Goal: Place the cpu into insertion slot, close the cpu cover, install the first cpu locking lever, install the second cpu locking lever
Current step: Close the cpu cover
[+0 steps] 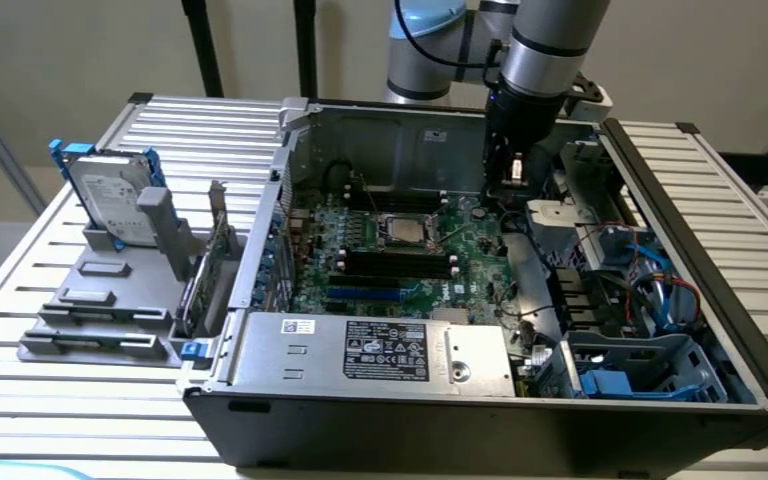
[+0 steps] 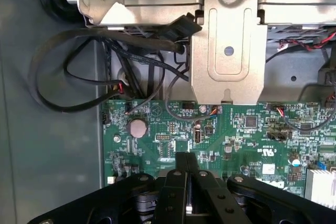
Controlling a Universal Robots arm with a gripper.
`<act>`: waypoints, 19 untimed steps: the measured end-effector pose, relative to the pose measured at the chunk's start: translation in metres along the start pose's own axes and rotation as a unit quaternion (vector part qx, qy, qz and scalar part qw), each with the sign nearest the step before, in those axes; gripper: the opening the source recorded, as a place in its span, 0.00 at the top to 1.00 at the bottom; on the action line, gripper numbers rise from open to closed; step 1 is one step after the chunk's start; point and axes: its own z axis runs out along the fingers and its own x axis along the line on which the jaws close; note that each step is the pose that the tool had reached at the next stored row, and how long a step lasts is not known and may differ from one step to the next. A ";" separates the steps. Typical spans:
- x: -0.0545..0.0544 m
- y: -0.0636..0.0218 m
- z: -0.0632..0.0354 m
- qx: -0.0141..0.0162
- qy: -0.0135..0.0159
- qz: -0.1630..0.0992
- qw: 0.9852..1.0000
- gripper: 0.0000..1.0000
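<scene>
The gripper [image 1: 512, 175], fingers [image 2: 176, 182] pressed together, hangs at the insertion slot's [image 1: 404, 229] two o'clock. We judge that descent here risks striking the motherboard [image 2: 236, 129].

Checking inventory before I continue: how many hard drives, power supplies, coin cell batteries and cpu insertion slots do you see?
hard drive: 1
power supply: 1
coin cell battery: 1
cpu insertion slot: 1
Total: 4

Slatted table [image 1: 744, 200] under computer case [image 1: 491, 432], grey rack [image 1: 97, 300]
</scene>
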 end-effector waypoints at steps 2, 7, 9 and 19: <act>0.000 0.0001 0.0036 0.000 0.000 -0.004 1.000 0.89; 0.000 0.0003 0.0115 0.001 0.001 -0.012 1.000 0.89; -0.001 0.0002 0.0131 0.001 0.003 -0.015 1.000 0.89; 0.000 -0.0010 0.0151 0.043 0.006 -0.018 0.999 0.89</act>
